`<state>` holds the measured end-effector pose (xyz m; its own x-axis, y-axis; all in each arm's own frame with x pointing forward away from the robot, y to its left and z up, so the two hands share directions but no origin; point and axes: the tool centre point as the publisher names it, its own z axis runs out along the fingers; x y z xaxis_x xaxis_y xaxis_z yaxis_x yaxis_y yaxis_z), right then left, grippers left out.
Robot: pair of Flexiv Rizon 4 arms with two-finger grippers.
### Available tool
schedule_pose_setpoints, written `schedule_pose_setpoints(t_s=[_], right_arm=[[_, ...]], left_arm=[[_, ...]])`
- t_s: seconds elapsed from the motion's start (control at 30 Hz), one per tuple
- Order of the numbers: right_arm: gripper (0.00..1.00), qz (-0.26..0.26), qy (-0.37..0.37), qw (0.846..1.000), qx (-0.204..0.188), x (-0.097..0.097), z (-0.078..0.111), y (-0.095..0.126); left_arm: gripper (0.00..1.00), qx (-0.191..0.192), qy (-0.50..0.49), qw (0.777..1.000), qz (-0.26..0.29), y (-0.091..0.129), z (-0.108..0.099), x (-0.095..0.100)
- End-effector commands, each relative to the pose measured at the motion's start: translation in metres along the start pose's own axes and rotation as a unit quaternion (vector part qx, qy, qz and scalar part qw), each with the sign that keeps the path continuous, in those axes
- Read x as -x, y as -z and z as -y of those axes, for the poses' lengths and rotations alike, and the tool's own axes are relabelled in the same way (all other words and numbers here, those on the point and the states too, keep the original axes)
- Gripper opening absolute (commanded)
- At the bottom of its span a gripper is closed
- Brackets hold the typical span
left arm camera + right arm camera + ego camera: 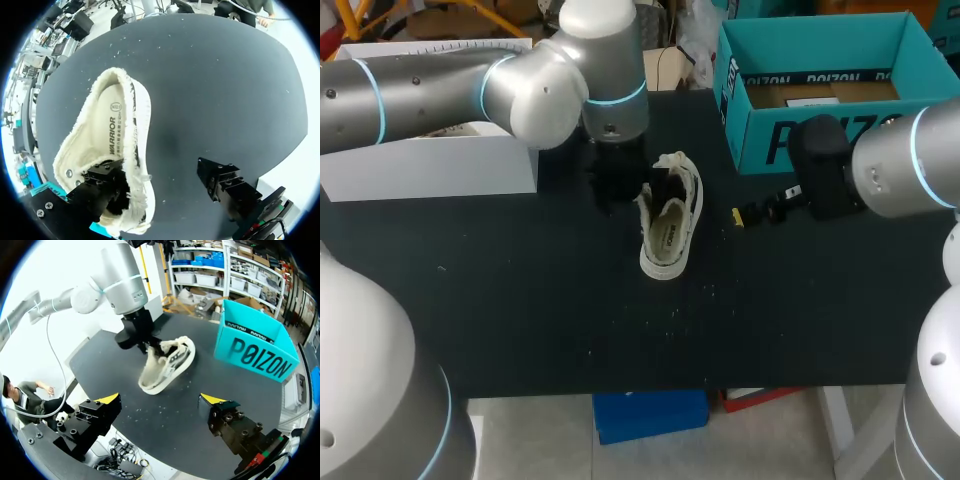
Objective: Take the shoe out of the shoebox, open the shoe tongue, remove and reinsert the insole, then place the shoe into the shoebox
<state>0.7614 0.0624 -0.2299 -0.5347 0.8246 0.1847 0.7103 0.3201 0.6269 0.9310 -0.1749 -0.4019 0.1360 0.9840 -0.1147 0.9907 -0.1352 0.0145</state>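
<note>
**A dark table, a white box, a dusting of specks**

The black table (520,300) has a matte, dark top that fills the middle of the head view. A white box (430,165) stands on the table's far left part, near its left edge. Its long plain wall faces the table's near side. The box is partly hidden, so whether it is lidded cannot be told. Small pale specks (672,314) lie scattered on the table's middle, thinning toward its near edge. Both wrist views show the same kind of fine, light specks strewn over the table's top, touching it and lying apart from one another.
</note>
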Motion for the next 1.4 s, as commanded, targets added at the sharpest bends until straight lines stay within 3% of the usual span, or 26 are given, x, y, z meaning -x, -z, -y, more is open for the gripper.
schedule_pose_setpoints(t_s=[0.03,0.07,0.2,0.23,1.4], right_arm=[[1.00,0.001,0.000,1.000,-0.001,-0.001,-0.001,-0.001],[1.00,0.001,0.000,1.000,-0.001,-0.001,-0.001,-0.001],[1.00,0.001,0.000,1.000,-0.001,-0.001,-0.001,-0.001],[1.00,0.001,0.000,1.000,-0.001,-0.001,-0.001,-0.001],[1.00,0.001,0.000,1.000,-0.001,-0.001,-0.001,-0.001]], left_arm=[[0.83,-0.005,-0.006,1.000,-0.013,-0.016,-0.013,0.008],[0.78,-0.005,-0.007,1.000,-0.013,-0.017,-0.014,0.008],[0.12,0.002,-0.011,1.000,-0.013,-0.021,-0.018,0.010],[0.00,0.002,-0.012,1.000,-0.013,-0.021,-0.018,0.010],[0.00,-0.006,-0.007,1.000,-0.009,-0.026,-0.017,0.009]])
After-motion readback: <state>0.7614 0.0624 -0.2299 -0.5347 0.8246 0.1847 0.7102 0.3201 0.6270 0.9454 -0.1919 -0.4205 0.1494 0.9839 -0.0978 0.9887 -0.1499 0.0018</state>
